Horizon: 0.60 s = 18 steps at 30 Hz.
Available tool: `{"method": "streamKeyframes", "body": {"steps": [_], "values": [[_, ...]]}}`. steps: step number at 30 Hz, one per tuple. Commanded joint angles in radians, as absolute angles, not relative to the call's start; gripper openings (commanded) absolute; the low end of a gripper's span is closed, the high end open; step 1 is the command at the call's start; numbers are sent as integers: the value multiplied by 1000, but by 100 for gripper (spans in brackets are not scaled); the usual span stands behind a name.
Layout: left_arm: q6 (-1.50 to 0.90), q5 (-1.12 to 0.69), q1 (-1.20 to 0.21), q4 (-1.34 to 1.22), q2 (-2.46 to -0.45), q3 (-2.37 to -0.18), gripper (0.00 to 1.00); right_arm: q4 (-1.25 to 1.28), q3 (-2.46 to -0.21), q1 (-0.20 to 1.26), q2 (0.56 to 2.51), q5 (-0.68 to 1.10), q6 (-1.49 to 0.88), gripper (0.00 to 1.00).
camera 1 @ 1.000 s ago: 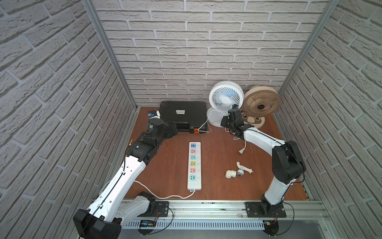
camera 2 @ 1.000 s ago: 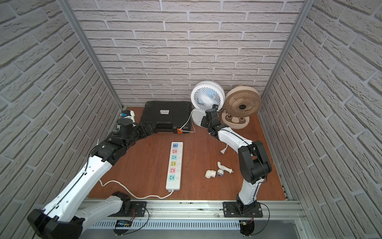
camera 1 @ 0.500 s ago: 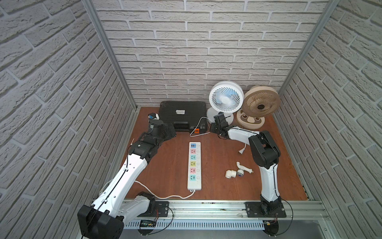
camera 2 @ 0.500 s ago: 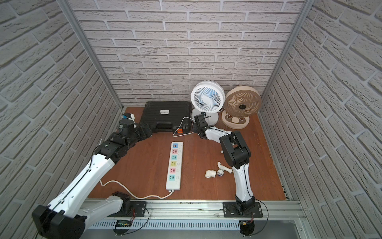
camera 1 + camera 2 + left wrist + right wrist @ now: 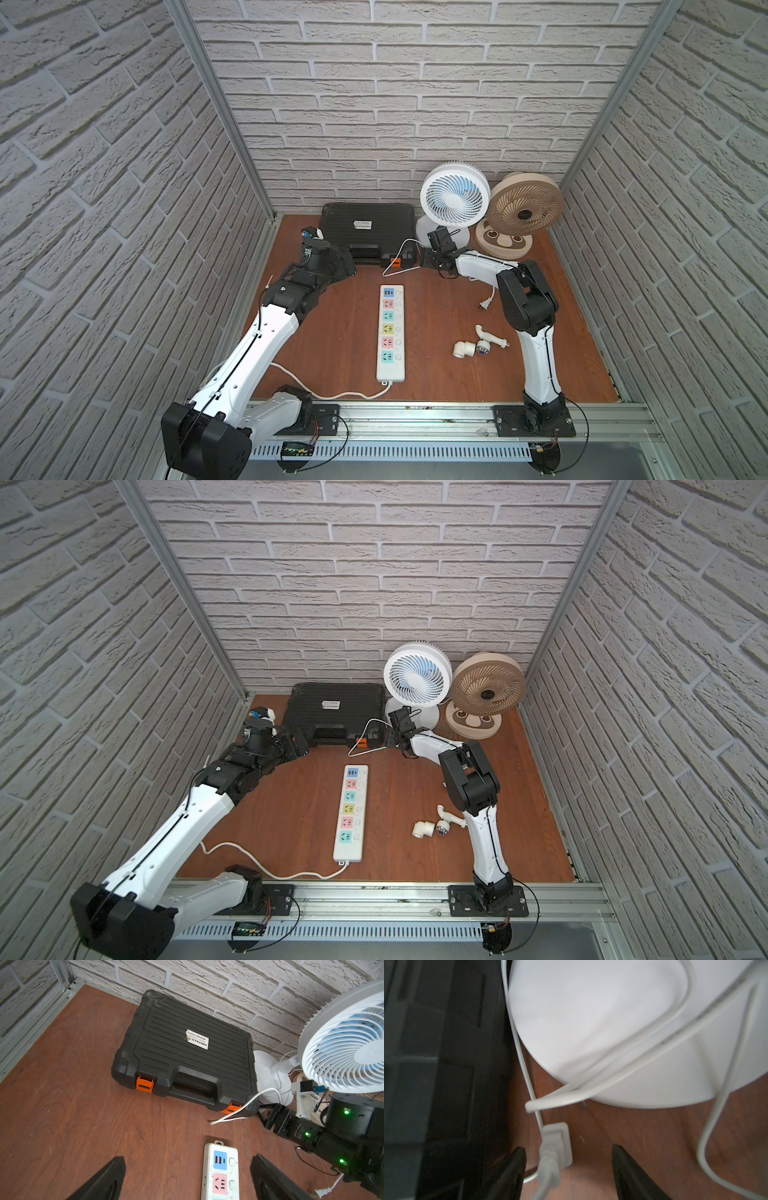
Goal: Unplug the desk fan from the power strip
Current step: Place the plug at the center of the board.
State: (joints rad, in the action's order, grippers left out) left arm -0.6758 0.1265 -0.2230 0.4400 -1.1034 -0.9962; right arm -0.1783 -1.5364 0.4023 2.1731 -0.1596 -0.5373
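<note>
- All six coloured sockets of the power strip (image 5: pixel 390 332) showed empty in both top views; nothing was plugged in. Only its own cord ran off toward the front rail.
- The strip lay mid-table. The desk fan (image 5: pixel 453 201) stood upright at the back wall, between a black case (image 5: pixel 368 232) and a tan fan (image 5: pixel 524 208).
- The right gripper (image 5: pixel 568 1155) was low beside the fan's base with its jaws spread apart. A white plug-like block (image 5: pixel 557 1140) on the fan's thin cord (image 5: pixel 527 1076) lay on the table between them, unclamped. It was the plug itself.
- The left gripper (image 5: pixel 187 1160) hovered just short of the strip's blue end, fingers wide apart and holding nothing.
- A second loose plug (image 5: pixel 484 304) lay by the right arm. I could not tell whose it was.
- Judgement: the fan was not yet plugged in. What remained was gripping the fan's plug and plugging it into the strip.
</note>
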Motion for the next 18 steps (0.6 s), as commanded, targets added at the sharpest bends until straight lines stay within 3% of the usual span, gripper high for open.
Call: {"method": "streamKeyframes", "body": {"steps": [1,2,11,18], "values": [[-646,102,-213,390,-1116,-984,98,-177,-1522,407,2053,-163,-469,84],[-640,99,-212,389,-1116,-982,98,-177,-1513,407,2034,-162,-462,99],[-617,98,-172,318,-1113,-914,98,-72,-1321,409,1785,-135,-403,99],[-598,161,-125,298,-1113,-853,98,105,-1027,416,1525,-222,-326,99]]}}
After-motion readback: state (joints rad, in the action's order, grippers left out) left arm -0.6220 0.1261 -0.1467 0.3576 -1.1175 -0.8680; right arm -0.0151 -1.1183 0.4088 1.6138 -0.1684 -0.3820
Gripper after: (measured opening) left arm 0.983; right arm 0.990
